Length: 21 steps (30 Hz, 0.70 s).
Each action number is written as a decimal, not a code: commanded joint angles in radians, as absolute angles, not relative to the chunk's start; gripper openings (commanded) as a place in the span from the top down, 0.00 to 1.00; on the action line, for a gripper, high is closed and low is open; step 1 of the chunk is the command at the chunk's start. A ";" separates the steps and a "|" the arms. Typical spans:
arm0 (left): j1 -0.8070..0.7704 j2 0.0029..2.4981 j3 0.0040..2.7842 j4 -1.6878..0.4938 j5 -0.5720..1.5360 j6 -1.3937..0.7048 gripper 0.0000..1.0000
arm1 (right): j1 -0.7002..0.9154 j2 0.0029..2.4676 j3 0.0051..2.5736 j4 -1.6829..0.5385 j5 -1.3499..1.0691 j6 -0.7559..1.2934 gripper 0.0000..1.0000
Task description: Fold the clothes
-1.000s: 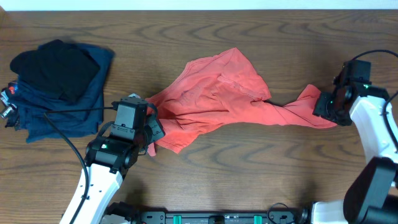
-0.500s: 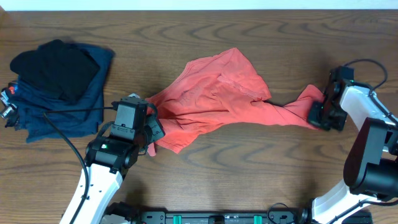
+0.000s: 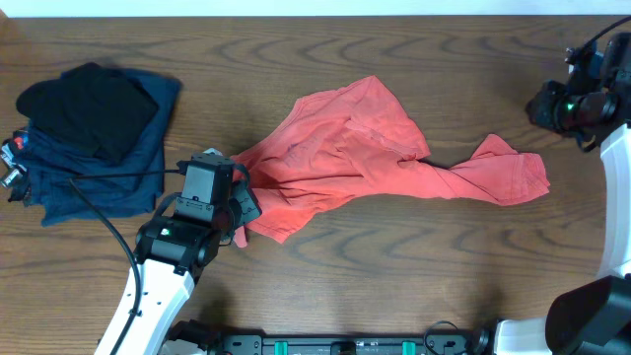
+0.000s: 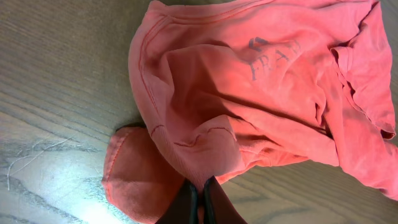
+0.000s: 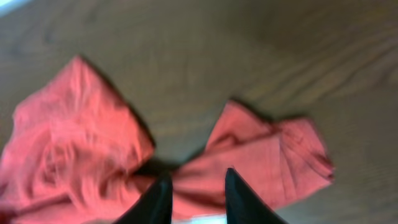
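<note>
Because the T-shirt [image 3: 365, 148] looks soft, light and limp, my left gripper [image 4: 198, 198] clenches 1 edge; my right gripper [image 5: 198, 177], jaws apart and empty, should take the far corner.

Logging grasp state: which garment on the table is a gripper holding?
The coral-red T-shirt, crumpled mid-table, pinched by the left gripper; the navy garments and black garment lie stacked and untouched.

Dark wood table [image 3: 394, 286]. Crumpled red shirt [image 3: 340, 153] at centre, one end trailing right. Navy pile [image 3: 118, 197] at left.
</note>
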<state>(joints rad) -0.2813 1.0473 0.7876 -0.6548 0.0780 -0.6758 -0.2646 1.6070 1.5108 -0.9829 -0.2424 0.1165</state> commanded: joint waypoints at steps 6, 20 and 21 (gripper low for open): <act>-0.278 1.049 0.789 -0.657 0.065 -0.662 0.94 | -0.126 1.636 1.306 -1.039 -0.185 -0.043 0.36; -0.278 1.049 0.789 -0.657 0.066 -0.662 0.94 | -0.074 1.637 0.859 -0.514 -0.108 -0.043 0.35; -0.278 1.049 0.789 -0.657 0.065 -0.662 0.94 | -0.073 1.637 0.852 -0.511 -0.113 -0.042 0.37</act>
<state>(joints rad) -0.2813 1.0473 0.7872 -0.6544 0.0780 -0.6758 -0.0868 1.6302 0.8780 -0.5205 -0.1051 -0.0338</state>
